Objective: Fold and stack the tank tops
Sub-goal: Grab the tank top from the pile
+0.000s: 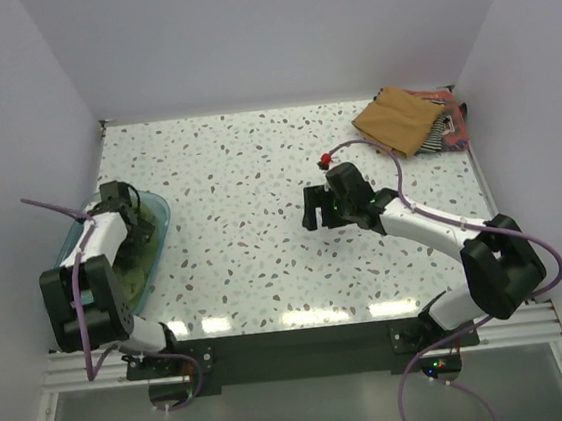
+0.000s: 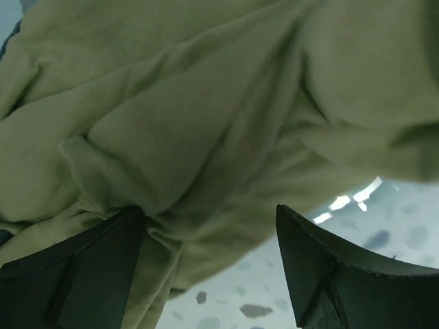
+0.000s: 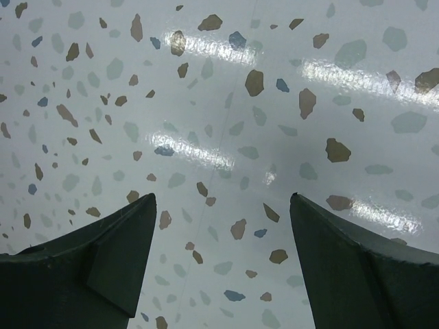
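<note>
The left gripper (image 2: 209, 209) hangs over the teal tub (image 1: 160, 211) at the table's (image 1: 237, 175) near left edge, jaws spread wide. In the left wrist view the crumpled olive green tank top (image 2: 206, 103) fills the space just beyond the fingertips. Its folds brush the left finger (image 2: 103, 260), but nothing is clamped between the two. The tub holds only this olive top, bunched inside.

Nearer the middle of the table, the right gripper (image 3: 222, 197) hovers over bare speckled surface with its jaws also well apart, gripping nothing.

In the far right corner lies a pile. The folded tan-brown tank top (image 1: 399, 118) is uppermost, the black-and-white striped tank top (image 1: 439, 132) shows beneath its right edge, and the reddish tank top (image 1: 461, 126) peeks out beside that.
</note>
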Tool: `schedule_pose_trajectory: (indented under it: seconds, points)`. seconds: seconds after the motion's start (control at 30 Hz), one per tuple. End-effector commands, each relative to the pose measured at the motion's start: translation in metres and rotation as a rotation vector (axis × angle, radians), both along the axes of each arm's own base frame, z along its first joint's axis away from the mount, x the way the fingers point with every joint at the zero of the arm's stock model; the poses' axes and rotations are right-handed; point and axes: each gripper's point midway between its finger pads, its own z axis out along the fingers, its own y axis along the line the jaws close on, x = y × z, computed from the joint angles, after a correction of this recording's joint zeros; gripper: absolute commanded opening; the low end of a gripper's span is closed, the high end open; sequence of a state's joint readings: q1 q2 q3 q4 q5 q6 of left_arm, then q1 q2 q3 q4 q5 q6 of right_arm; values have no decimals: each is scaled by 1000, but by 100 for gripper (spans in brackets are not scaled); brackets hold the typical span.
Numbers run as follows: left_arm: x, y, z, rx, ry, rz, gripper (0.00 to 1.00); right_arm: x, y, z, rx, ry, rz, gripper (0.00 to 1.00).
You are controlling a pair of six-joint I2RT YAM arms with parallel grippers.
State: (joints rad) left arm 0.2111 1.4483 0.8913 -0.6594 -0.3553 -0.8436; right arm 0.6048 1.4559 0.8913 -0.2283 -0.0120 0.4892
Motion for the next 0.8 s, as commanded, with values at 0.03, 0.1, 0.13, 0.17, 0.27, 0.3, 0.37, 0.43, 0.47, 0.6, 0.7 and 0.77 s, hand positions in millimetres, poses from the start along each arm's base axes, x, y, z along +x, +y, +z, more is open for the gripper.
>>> schedule_pose_trajectory:
  seconds: [0.03, 0.1, 0.13, 0.17, 0.27, 0.3, 0.37, 0.43, 0.47, 0.6, 0.7, 0.77]
  points:
    - [1, 21, -23, 36, 42, 128, 82, 1, 11, 11, 57, -46, 41, 82]
    - [-2, 23, -37, 35, 76, 150, 82, 0, 13, 7, 63, -33, 48, 82]
    - [-4, 24, -44, 32, 100, 160, 81, 1, 15, 7, 68, -33, 50, 82]
    - [-5, 25, -47, 29, 108, 165, 79, 1, 14, 5, 65, -29, 48, 81]
    - [1, 32, -44, 52, 97, 172, 56, 2, 14, 5, 65, -30, 47, 80]
    - [4, 35, -40, 61, 89, 166, 48, 3, 15, 7, 66, -34, 48, 79]
    - [15, 44, -23, 89, 45, 162, 26, 2, 15, 8, 65, -37, 52, 78]
    - [26, 53, 5, 130, -10, 155, 0, 2, 15, 9, 68, -33, 51, 77]
    - [29, 58, 16, 157, -21, 145, 0, 3, 16, 11, 70, -38, 50, 77]
    - [49, 68, 81, 219, -160, 110, 0, 5, 17, 18, 80, -47, 47, 76]
    - [67, 68, 144, 256, -332, 71, 0, 8, 20, 27, 86, -56, 49, 76]
    - [80, 61, 195, 267, -479, 19, 0, 13, 21, 38, 89, -73, 49, 75]
